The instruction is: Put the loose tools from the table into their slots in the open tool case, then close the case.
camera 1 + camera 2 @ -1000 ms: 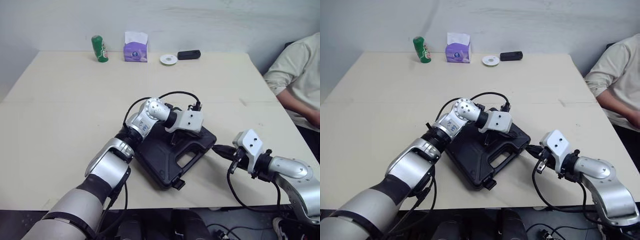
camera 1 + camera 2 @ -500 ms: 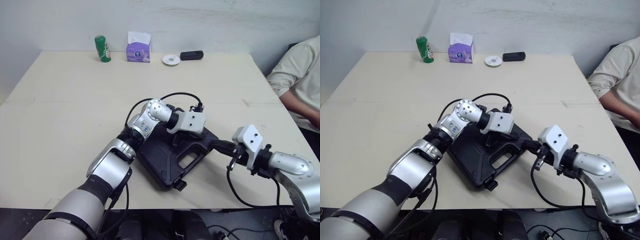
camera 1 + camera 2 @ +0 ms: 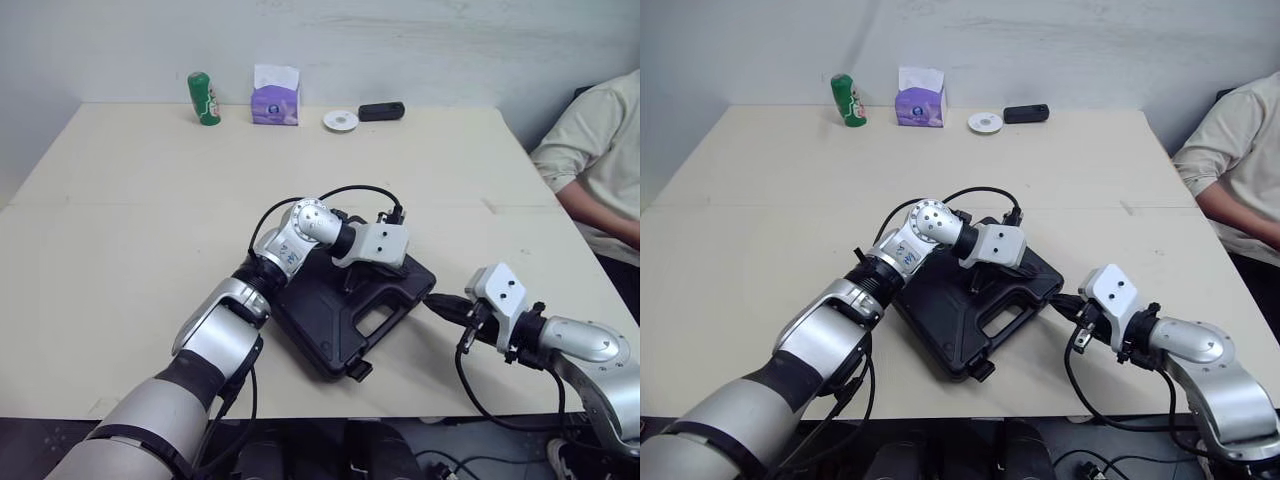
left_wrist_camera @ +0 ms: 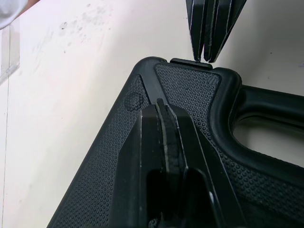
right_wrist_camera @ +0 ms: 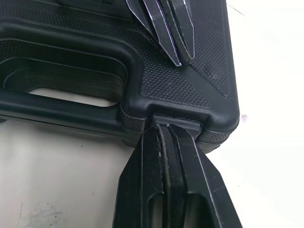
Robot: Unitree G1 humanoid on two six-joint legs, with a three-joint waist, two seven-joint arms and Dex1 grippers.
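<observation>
Tool case (image 3: 330,320) sits lid down on the table (image 3: 150,200), lower centre of the frame, turned diagonally with its handle cutout toward the lower right. No loose tools visible on the table around it.

Left gripper (image 3: 352,277): fingers clenched together, nothing between them, tips resting on the textured lid near the handle corner.

Right gripper (image 3: 432,298): also clenched and empty, tips butted against the small latch (image 5: 173,121) on the case edge at the right-hand corner, next to the handle. The two grippers point at each other across that corner, close but not touching.

The latch looks flush with the shell, but I can't tell whether it's actually snapped in.

Far edge of the table, upper part of the frame: green can (image 3: 203,97), purple tissue box (image 3: 272,100), white disc (image 3: 340,120), small black device (image 3: 381,110). A person in a light shirt (image 3: 590,150) sits at the right edge
</observation>
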